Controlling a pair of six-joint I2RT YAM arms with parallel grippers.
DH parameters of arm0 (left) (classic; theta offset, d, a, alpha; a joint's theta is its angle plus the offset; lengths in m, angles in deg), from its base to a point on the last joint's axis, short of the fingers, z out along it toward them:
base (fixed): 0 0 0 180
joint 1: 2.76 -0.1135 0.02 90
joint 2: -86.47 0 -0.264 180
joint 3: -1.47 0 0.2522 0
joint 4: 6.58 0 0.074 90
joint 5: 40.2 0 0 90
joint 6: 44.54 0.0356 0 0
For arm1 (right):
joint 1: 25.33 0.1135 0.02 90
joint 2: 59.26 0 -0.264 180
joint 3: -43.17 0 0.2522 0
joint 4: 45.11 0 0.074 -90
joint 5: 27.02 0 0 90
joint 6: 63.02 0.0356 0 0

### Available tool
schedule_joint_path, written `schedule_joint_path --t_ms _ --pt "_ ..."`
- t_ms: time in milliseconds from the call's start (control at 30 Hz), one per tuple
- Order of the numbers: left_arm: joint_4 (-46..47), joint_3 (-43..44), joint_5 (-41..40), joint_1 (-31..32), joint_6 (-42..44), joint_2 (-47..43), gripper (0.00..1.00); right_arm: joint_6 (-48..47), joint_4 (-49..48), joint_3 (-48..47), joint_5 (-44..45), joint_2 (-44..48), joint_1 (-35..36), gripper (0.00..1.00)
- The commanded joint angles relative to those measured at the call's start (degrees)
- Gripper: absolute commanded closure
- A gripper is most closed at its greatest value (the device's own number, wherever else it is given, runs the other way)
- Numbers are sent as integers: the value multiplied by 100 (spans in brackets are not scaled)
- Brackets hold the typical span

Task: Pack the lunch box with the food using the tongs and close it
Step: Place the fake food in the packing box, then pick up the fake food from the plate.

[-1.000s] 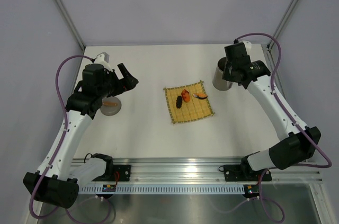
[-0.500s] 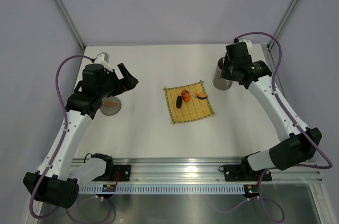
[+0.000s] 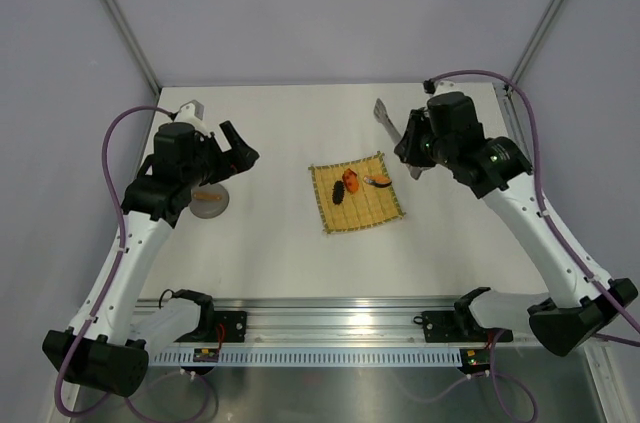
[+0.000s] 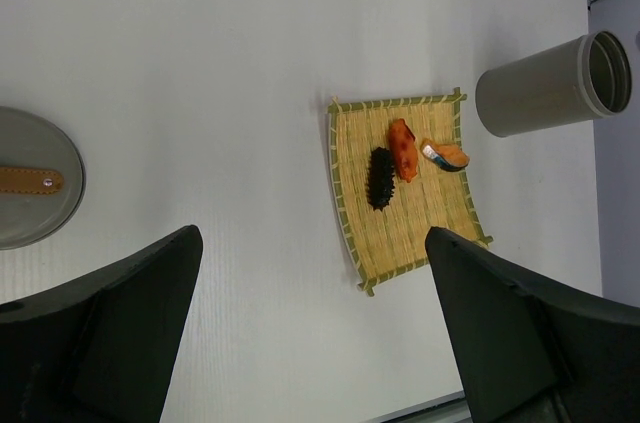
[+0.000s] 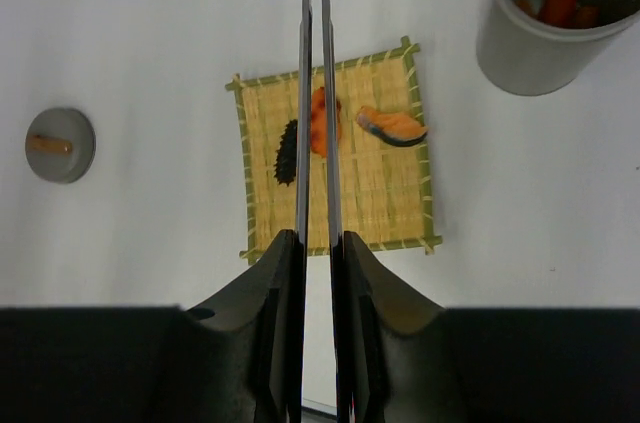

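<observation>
**Right gripper [image 5: 315, 253] clenching tongs [image 3: 384, 114] over the mat [image 5: 385, 203]**

Three pieces of food [image 5: 390, 126] are lying on the mat. The lunch box [image 5: 530, 58] is standing just right of it, orange pieces inside. The left gripper [image 4: 310, 243] is hanging released near the lid [image 4: 30, 213] on the left.

The mat [image 4: 400, 233] is yellow, woven in fine stripes, with a green border. Of the food, the black piece [image 4: 380, 178] is bumpy, the orange-red piece [image 4: 403, 148] plain, and the orange piece [image 4: 444, 155] has a white and dark edge. The lunch box [image 4: 540, 93] is grey, and the lid [image 4: 30, 223] is grey with a brown strap [image 4: 25, 180]. The tongs [image 5: 301, 143] are silver. The table [image 4: 200, 63] is white.
</observation>
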Motion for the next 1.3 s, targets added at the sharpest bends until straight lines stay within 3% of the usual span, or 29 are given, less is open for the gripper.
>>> schedule_joint_path --t_ms 0,267,800,1000,1133,1267 --pt "-28 159 -219 -36 90 -127 2 90 -83 213 -272 -185 614 73" --pt "-143 221 -273 -54 134 -206 2 186 -312 723 -404 -959 1022 55" --pt "-99 168 -202 -63 116 -197 2 2 -241 741 -280 -1732 1083 46" --pt "-64 133 -167 -54 107 -197 2 28 -206 794 -210 -1873 1144 46" --pt "-72 116 -176 -63 116 -197 2 64 -144 794 132 -1838 1224 54" --pt "-73 107 -176 -54 116 -188 2 116 -92 785 247 -1707 1233 56"
